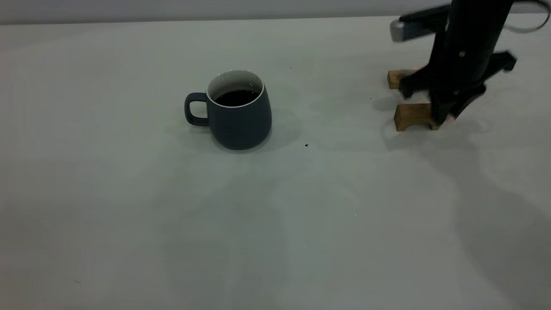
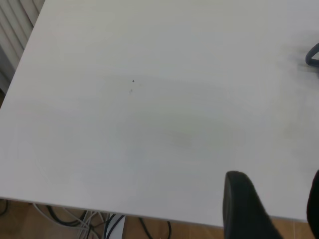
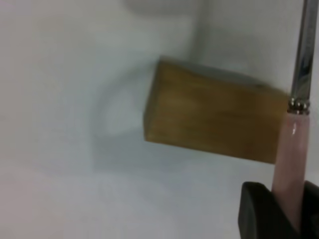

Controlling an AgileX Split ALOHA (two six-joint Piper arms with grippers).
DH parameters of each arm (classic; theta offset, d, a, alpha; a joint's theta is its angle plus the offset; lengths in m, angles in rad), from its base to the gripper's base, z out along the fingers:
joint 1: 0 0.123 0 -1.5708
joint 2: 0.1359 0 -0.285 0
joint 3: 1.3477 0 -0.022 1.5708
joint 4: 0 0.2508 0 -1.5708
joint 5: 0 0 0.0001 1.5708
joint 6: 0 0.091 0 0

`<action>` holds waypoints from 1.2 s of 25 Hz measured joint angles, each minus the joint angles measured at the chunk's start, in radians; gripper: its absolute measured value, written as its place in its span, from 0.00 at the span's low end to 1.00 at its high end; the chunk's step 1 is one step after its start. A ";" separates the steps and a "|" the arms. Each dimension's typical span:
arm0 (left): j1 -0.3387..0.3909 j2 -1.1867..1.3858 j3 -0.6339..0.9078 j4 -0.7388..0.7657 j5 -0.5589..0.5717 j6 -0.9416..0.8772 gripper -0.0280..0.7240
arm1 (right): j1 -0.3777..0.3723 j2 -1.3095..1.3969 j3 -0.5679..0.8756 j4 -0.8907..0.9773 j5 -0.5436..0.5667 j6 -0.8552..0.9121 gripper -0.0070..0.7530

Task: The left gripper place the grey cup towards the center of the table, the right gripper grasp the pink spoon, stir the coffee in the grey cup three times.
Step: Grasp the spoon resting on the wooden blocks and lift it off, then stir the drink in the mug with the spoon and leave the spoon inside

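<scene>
The grey cup (image 1: 239, 114) stands near the middle of the table (image 1: 129, 215), its handle turned to the left of the exterior view, with dark coffee (image 1: 236, 97) inside. At the far right my right gripper (image 1: 445, 117) hangs low over the nearer wooden block. It is shut on the pink spoon (image 3: 293, 154), whose pale pink handle sits between the fingers (image 3: 259, 211) while the metal neck (image 3: 304, 55) runs past the block. My left gripper (image 2: 279, 209) is open and holds nothing, at the table's edge. A sliver of the cup's handle (image 2: 313, 55) shows far off in the left wrist view.
Two tan wooden blocks lie at the back right, the nearer one (image 1: 413, 115) right beside the right gripper and the farther one (image 1: 396, 79) behind it. A dark speck (image 1: 306, 145) lies right of the cup. Cables (image 2: 99, 224) hang below the table edge.
</scene>
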 joint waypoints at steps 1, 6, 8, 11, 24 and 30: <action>0.000 0.000 0.000 0.000 0.000 0.000 0.55 | 0.002 -0.041 0.000 0.005 0.018 0.007 0.19; 0.000 0.000 0.000 0.000 0.000 0.000 0.55 | 0.056 -0.254 0.000 0.332 0.079 0.046 0.19; 0.000 0.000 0.000 0.000 0.000 0.000 0.55 | 0.090 -0.296 0.000 0.541 0.107 0.046 0.19; 0.000 0.000 0.000 0.000 0.000 0.000 0.55 | 0.141 -0.300 0.000 0.864 0.127 0.030 0.19; 0.000 0.000 0.000 0.000 0.000 0.001 0.55 | 0.290 -0.294 0.001 1.750 0.108 0.345 0.19; 0.000 0.000 0.000 0.000 0.000 0.001 0.55 | 0.298 -0.206 0.001 1.889 0.136 0.552 0.19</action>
